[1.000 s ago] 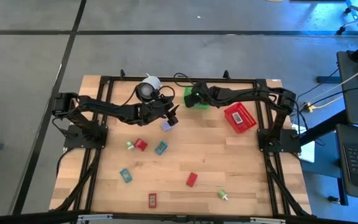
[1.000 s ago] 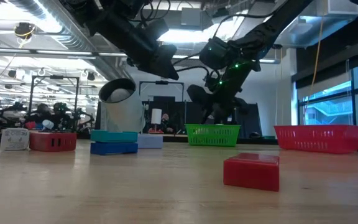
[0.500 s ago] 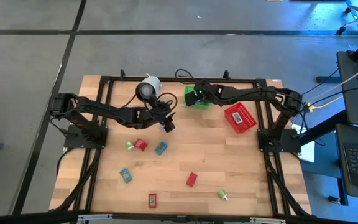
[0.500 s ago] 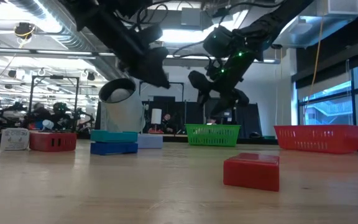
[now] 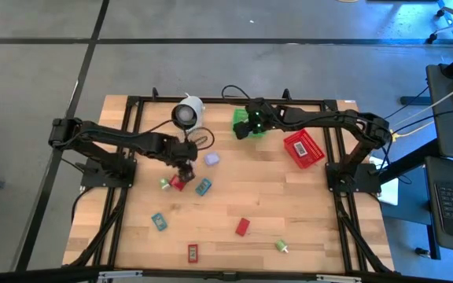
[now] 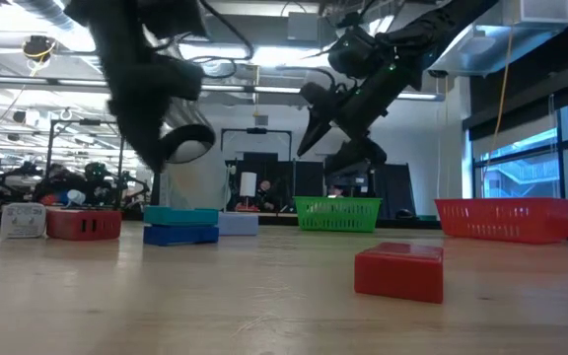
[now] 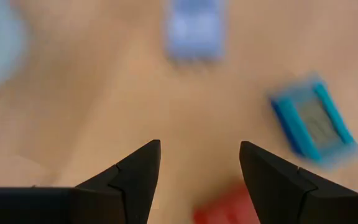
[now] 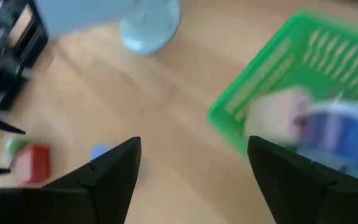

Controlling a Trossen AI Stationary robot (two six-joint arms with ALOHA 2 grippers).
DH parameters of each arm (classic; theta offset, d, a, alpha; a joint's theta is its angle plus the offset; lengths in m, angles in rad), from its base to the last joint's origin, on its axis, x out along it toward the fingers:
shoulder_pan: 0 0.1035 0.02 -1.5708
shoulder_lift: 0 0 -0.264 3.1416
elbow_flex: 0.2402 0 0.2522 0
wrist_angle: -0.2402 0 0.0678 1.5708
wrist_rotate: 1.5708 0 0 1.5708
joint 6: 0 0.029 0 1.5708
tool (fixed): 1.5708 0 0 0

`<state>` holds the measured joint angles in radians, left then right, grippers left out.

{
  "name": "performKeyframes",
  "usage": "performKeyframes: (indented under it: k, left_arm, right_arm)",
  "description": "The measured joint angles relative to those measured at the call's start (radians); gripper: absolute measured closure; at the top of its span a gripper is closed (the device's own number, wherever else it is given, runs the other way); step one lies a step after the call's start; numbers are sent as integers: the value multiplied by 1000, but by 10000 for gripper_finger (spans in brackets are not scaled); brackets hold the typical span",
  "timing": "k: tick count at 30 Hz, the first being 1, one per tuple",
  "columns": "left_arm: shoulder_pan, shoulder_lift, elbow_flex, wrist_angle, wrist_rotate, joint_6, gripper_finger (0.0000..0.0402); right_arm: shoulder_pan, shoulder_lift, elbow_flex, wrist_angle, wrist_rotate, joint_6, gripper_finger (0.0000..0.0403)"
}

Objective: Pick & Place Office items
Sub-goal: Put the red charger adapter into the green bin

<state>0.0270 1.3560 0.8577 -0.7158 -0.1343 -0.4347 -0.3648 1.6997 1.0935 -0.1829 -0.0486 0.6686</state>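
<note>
Right gripper (image 5: 252,126) has spread wide, empty, above the green basket (image 5: 243,115) — its piece dropped in. Left gripper (image 5: 182,169), open and empty, has swung over the red block (image 5: 178,184) — next pick.

Even, bright light falls on the wooden worktop (image 5: 234,200) from overhead, and shadows under the arms are faint and short. At table height, ceiling strip lights glare at twelve o'clock and a window at three o'clock is bright; the left arm smears with motion blur. Both wrist pictures are soft: the green basket (image 8: 303,74) and blue packet (image 7: 312,118) are blurred, while the dark fingers (image 7: 126,180) stay crisp.
</note>
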Motion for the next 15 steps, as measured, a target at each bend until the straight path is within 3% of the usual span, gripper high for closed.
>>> performKeyframes:
  k: [4,6,12,15]
  left_arm:
    - [-47,1,0,-62,187,187,185]
    - [-84,8,0,-79,229,293,185]
    - [-200,37,0,-77,212,621,185]
    - [-230,60,0,-74,189,701,185]
  right_arm:
    - [11,0,0,-20,-92,-22,110]
    - [24,0,0,-24,-98,-25,110]
    - [79,0,0,-28,-98,-48,110]
    - [101,0,0,-27,-71,-52,110]
